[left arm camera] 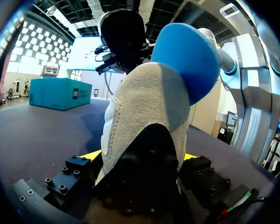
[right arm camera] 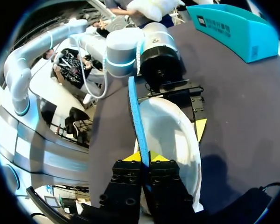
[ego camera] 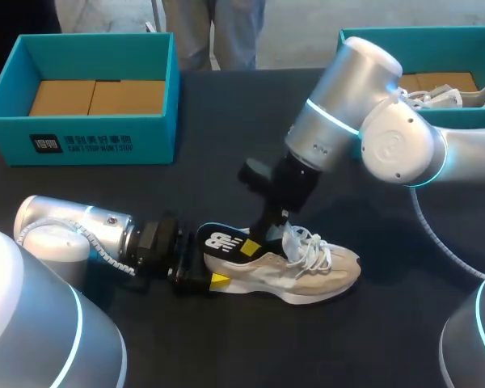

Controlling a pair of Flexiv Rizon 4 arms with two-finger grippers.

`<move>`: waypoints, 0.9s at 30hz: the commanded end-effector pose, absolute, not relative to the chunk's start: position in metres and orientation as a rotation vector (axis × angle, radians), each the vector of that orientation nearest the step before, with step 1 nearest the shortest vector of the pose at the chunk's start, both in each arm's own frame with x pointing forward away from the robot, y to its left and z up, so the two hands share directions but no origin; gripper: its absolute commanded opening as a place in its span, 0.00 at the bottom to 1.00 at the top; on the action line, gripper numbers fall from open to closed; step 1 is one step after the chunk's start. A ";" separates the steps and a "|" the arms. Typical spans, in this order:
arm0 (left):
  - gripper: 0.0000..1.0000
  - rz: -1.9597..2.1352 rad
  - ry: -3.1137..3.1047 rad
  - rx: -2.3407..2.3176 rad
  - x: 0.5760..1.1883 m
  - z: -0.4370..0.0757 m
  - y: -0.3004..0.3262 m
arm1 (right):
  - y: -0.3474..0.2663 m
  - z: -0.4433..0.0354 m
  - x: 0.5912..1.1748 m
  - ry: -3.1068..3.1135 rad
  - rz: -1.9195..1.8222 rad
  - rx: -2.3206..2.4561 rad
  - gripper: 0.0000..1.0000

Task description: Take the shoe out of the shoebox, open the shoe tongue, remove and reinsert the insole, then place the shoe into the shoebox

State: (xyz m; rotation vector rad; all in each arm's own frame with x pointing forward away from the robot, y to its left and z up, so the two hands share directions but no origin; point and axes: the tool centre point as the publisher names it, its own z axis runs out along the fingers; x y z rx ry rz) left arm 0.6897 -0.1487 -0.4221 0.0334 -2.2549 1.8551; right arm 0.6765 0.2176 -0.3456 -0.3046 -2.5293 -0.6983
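A beige sneaker (ego camera: 307, 275) with white laces lies on its sole at the middle of the black table. My left gripper (ego camera: 204, 273) comes in low from the left and its widely spread fingers clamp the shoe's heel (left arm camera: 144, 107) from both sides. The insole (ego camera: 222, 240), dark on top and blue underneath, sticks up out of the heel opening. My right gripper (ego camera: 255, 245) reaches down from the upper right and is shut on the insole's thin edge (right arm camera: 136, 116). In the left wrist view the blue insole (left arm camera: 189, 60) rises above the heel.
A teal shoebox (ego camera: 81, 137) with brown cardboard inside stands at the back left. A second teal box (ego camera: 436, 36) at the back right holds another shoe (ego camera: 453, 97). Bare table lies in front of and to the right of the sneaker.
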 end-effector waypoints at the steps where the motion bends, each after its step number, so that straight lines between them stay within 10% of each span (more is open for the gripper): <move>1: 0.00 1.855 -2.256 0.036 0.691 -0.426 -0.149 | 0.222 -0.340 0.676 -2.546 -0.697 -0.283 0.00; 27: 0.00 1.855 -2.256 0.036 0.691 -0.426 -0.149 | 0.226 -0.270 0.694 -2.534 -1.119 0.041 0.00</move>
